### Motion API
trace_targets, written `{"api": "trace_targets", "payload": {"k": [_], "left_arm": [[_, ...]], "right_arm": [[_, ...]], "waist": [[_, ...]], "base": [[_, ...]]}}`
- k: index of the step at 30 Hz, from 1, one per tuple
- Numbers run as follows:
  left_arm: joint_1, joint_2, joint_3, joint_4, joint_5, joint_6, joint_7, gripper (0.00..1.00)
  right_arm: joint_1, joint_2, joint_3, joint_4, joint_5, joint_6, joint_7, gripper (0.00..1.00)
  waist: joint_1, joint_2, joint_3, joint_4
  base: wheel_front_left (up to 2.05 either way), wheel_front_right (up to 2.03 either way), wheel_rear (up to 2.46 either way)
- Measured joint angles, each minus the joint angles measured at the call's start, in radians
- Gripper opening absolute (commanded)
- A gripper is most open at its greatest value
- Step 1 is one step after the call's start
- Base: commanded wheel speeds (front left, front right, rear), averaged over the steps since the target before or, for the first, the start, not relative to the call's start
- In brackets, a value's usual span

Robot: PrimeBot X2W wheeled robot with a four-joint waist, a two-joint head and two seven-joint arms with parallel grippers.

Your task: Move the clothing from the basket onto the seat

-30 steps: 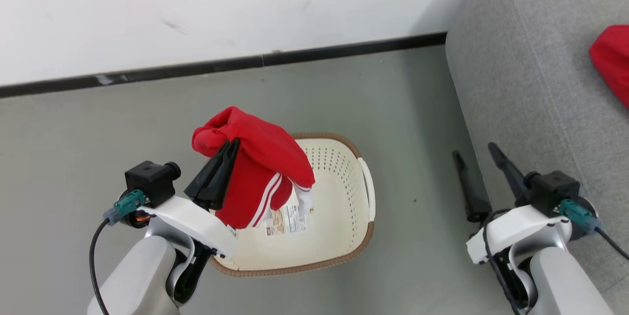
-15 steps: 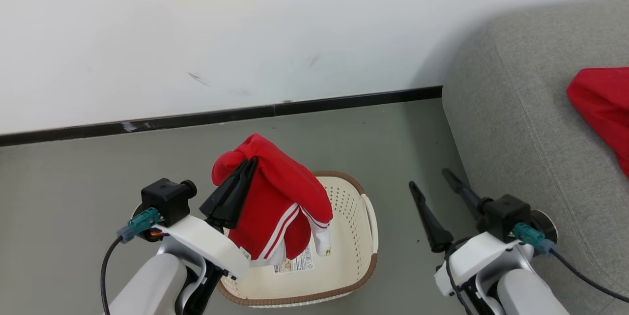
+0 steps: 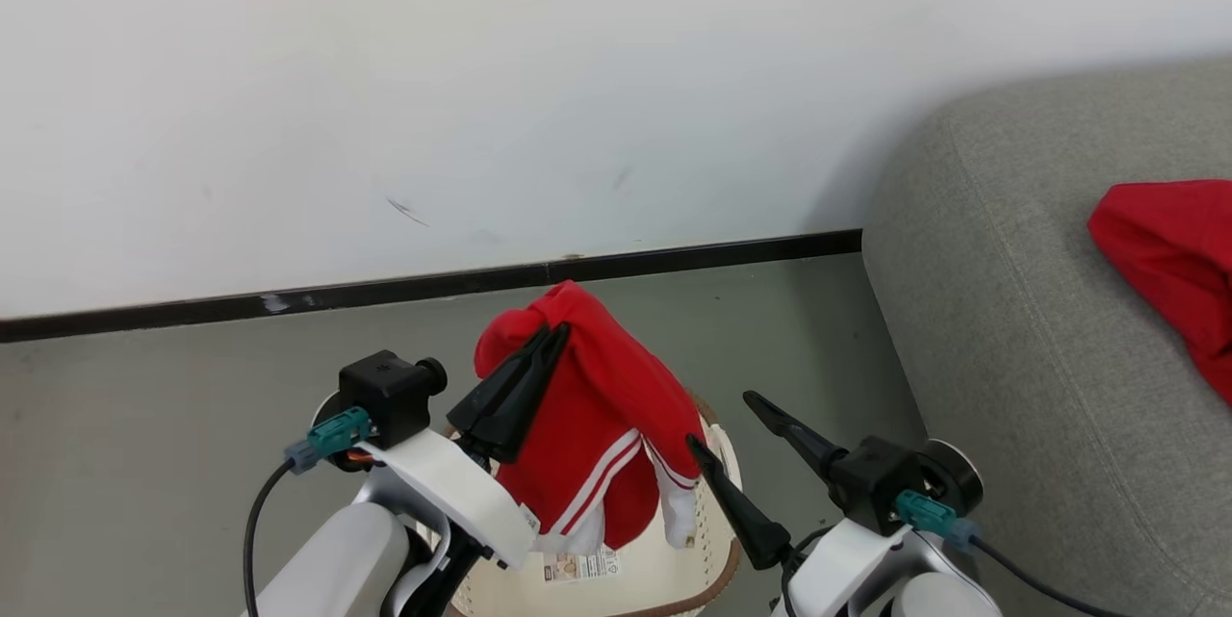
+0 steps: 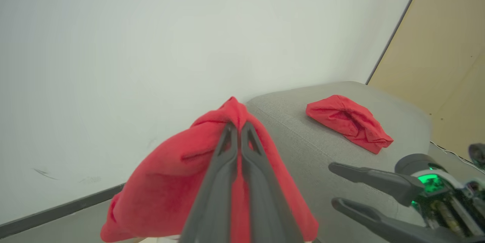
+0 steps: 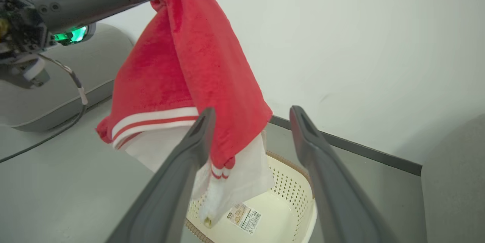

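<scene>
Red clothing, white stripes; cream basket, brown-rimmed; grey seat.

We note white wall, faint dark scuff marks low on it. Black baseboard along wall foot, pale chips toward left. Grey-green floor below. Tan panel adjoining wall's right edge.

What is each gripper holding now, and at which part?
Left gripper pinches the red garment at a bunched fold at its top; right gripper holds nothing.
</scene>
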Motion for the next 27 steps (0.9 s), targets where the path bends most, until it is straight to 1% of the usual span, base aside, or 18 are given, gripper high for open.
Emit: {"api": "trace_targets", "payload": {"k": [5,13,19,27], "left_arm": [[0.002,-0.008,-0.015,-0.027,0.0,0.0,0.022,0.0],[0.016,-0.013,-0.049,-0.09,0.003,0.001,0.054,0.0],[0.016,-0.014,-0.094,-0.154,0.009,0.001,0.088,0.0],[0.016,0.002,-0.129,-0.194,0.007,0.0,0.115,0.0]], "right_arm": [[-0.004,-0.001,0.031,-0.007,0.012,0.0,0.0,1.0],[-0.008,-0.004,0.036,-0.002,0.014,0.0,0.0,1.0],[-0.012,-0.017,0.051,0.002,0.013,0.0,0.0,1.0],[-0.027,-0.025,0.1,0.005,0.014,0.0,0.0,1.0]], "waist": [[0.0,0.0,-0.019,0.004],[0.0,0.0,-0.036,0.012],[0.0,0.0,-0.045,0.02],[0.0,0.0,-0.051,0.027]], "base": [[0.0,0.0,0.0],[0.0,0.0,0.0],[0.0,0.0,0.0],[0.0,0.0,0.0]]}}
